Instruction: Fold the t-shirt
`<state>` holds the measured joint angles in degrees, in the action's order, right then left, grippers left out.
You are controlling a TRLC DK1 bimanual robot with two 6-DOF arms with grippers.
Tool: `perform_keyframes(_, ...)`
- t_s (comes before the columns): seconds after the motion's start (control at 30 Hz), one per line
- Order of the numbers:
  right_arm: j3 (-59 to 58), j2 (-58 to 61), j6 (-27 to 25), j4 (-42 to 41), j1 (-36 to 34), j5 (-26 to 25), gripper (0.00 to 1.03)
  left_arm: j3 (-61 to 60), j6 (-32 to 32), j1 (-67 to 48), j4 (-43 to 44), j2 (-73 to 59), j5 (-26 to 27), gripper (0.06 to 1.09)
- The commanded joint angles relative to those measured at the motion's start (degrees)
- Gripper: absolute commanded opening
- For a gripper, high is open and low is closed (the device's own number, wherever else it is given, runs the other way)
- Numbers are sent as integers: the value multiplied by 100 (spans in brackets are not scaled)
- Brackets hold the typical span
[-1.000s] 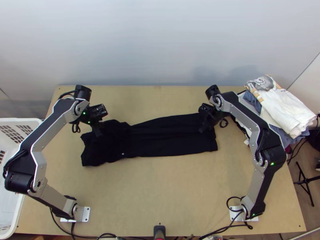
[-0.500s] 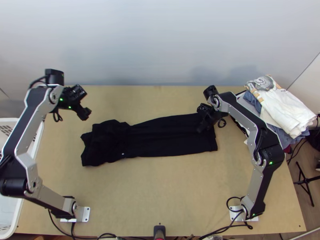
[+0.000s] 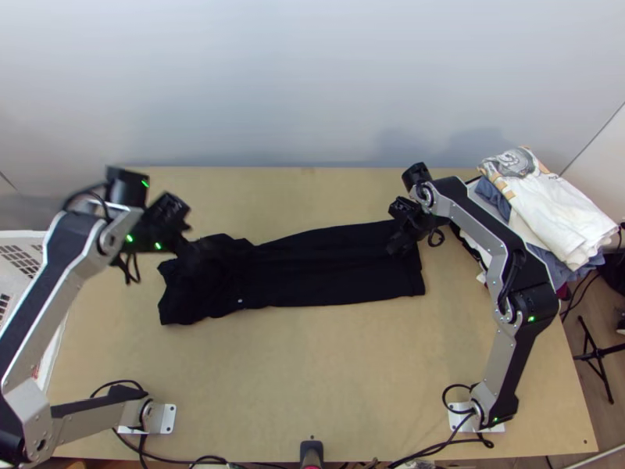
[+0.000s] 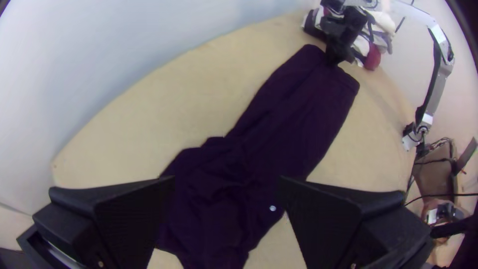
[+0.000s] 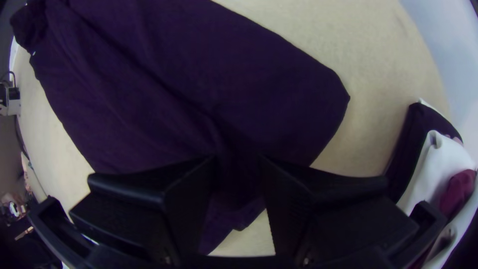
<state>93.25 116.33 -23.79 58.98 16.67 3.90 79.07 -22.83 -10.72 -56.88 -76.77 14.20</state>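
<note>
Below both grippers, the black t-shirt (image 3: 328, 266) lies long and narrow on the wooden table (image 3: 312, 375); its bunched, rumpled end is under and just ahead of the left gripper (image 3: 184, 247), while the flatter, straighter length stretches away from there towards the right gripper (image 3: 397, 247). Between the left gripper's wide black fingers (image 4: 132, 214) there is a broad gap, with nothing grasped; the gripper hangs above the far side of the crumpled part, and a small white dot (image 3: 240, 300) on the cloth sits to its right and nearer the arms' bases. Over by the opposite end of the garment, the right gripper points down at the cloth, a little in from the hem; its fingers (image 5: 184, 194) stand apart too, less widely, with a puckered ridge of fabric between them and no clenched hold on it; whether they touch the fabric cannot be told. Beyond the right gripper, to its right, is a pile of clothes (image 3: 558, 219) with a white garment on top; well out to the left gripper's left stands a white basket (image 3: 16, 234).
</note>
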Motion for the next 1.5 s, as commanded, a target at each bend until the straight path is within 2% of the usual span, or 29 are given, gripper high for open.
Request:
perform_keyframes(0.0,114,12,32,-27,74,-12,41,-1271,947,-246,512,154,66,103)
perform_keyframes(0.07,141,47,76,-27,100,-12,41,-1570,929,-325,1004,119,-506,94)
perform_keyframes(0.13,141,56,112,-36,144,-12,41,-1772,833,-352,1346,4,-1042,94)
perform_keyframes(0.17,132,65,129,-36,162,-12,41,-1798,771,-334,1346,-83,-1068,90)
perform_keyframes(0.27,88,74,138,-80,197,-12,41,-1895,754,-343,1346,-321,-1094,71)
perform_keyframes(0.37,18,91,147,-141,223,-12,41,-1904,938,-413,1443,-365,-1103,62)
perform_keyframes(0.5,0,100,147,-159,223,-12,41,-2080,1026,-510,1716,-321,-1103,39)
perform_keyframes(0.57,0,126,138,-159,223,-21,41,-2220,1017,-510,1874,-330,-1103,33)
perform_keyframes(0.93,0,179,120,-168,126,-30,41,-3372,-55,-378,3245,-338,-1859,33)
perform_keyframes(1.0,0,197,112,-168,118,-30,41,-3354,-257,-194,3429,-391,-1868,33)
perform_keyframes(1.13,-106,223,85,-168,100,-30,41,-3002,-609,263,3254,-426,-1798,34)
perform_keyframes(1.27,-264,223,85,-299,21,-21,41,-2563,-864,852,2902,-382,-1384,34)
perform_keyframes(1.47,-299,241,32,-352,-41,-30,41,-2449,-1259,1283,2920,-409,-1376,35)
